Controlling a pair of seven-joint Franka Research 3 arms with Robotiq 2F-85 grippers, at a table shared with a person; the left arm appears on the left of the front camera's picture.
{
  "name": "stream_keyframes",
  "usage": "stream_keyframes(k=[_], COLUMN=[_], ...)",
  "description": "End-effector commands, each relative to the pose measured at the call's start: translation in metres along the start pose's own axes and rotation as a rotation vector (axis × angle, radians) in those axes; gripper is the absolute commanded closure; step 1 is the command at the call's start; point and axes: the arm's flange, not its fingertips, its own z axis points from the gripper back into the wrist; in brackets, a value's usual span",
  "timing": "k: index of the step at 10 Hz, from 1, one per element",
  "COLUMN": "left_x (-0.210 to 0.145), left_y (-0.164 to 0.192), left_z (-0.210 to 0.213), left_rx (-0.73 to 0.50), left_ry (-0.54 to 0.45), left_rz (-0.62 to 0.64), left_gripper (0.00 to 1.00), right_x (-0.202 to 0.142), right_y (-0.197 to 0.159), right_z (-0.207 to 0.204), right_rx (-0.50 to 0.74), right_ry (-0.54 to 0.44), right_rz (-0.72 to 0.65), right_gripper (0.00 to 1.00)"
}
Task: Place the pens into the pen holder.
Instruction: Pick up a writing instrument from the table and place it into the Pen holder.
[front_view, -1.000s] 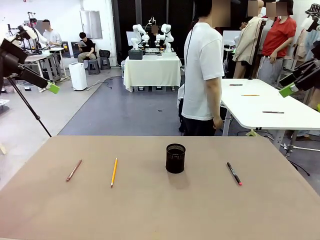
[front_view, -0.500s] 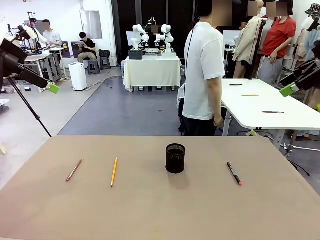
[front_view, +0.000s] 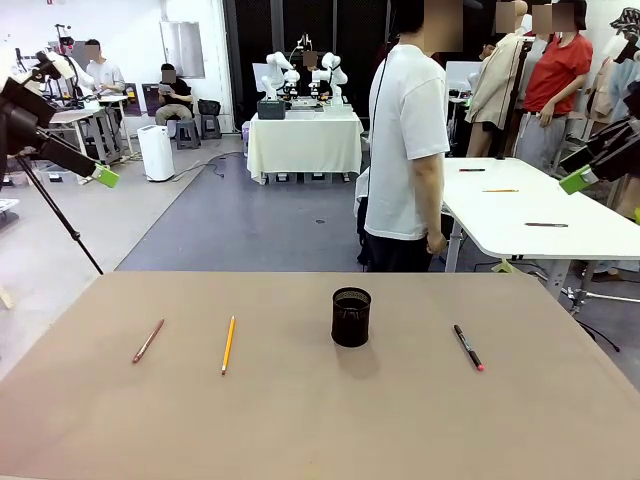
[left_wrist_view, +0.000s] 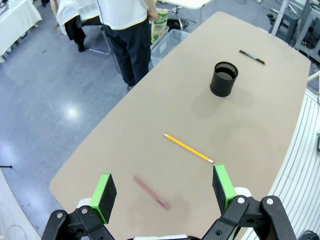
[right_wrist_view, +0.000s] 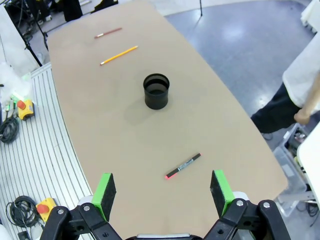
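Note:
The black mesh pen holder (front_view: 351, 317) (left_wrist_view: 223, 79) (right_wrist_view: 156, 91) stands upright mid-table. A yellow pencil (front_view: 228, 344) (left_wrist_view: 189, 148) (right_wrist_view: 119, 55) lies flat to its left, and a dark reddish pencil (front_view: 148, 340) (left_wrist_view: 150, 192) (right_wrist_view: 108, 33) lies further left. To the holder's right lies a black marker with a pink-red tip (front_view: 468, 347) (left_wrist_view: 252, 57) (right_wrist_view: 183, 165). My left gripper (front_view: 103, 176) (left_wrist_view: 162, 187) hovers high above the table's left end, open and empty. High over the right end, my right gripper (front_view: 575, 182) (right_wrist_view: 162, 187) is open too, with nothing in it.
The tan table (front_view: 300, 430) is bare around the pens. A person in a white shirt (front_view: 405, 150) stands just beyond its far edge, hands off the table. A white table (front_view: 540, 215) with a few pens stands behind to the right.

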Motion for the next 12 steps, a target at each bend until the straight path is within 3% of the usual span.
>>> stream_keyframes(k=[1, 2, 3, 5, 8, 9, 10, 12], left_x=[0.006, 0.008, 0.004, 0.001, -0.027, -0.034, -0.037, -0.035], left_y=[-0.012, -0.016, -0.013, -0.010, 0.001, 0.008, 0.011, 0.003], left_z=[-0.005, -0.016, -0.038, -0.069, -0.119, -0.128, -0.126, -0.125], left_rx=[0.023, 0.014, 0.082, 0.127, 0.246, 0.298, 0.231, 0.230], left_ry=[0.115, 0.224, 0.334, 0.461, 0.580, 0.569, 0.553, 0.565], left_rz=[0.055, 0.144, 0.248, 0.335, 0.396, 0.391, 0.351, 0.390], left_gripper=[0.00, 0.00, 0.00, 0.00, 0.00, 0.00, 0.00, 0.00], right_x=[0.001, 0.001, 0.001, 0.001, 0.001, 0.001, 0.001, 0.001], right_y=[0.001, 0.001, 0.001, 0.001, 0.001, 0.001, 0.001, 0.001], right_z=[0.001, 0.001, 0.001, 0.001, 0.001, 0.001, 0.001, 0.001], right_rx=[0.007, 0.007, 0.007, 0.007, 0.007, 0.007, 0.007, 0.007], right_ry=[-0.012, -0.012, -0.012, -0.012, -0.012, -0.012, -0.012, -0.012], right_rz=[0.006, 0.006, 0.006, 0.006, 0.006, 0.006, 0.006, 0.006], right_gripper=[0.00, 0.00, 0.00, 0.00, 0.00, 0.00, 0.00, 0.00])
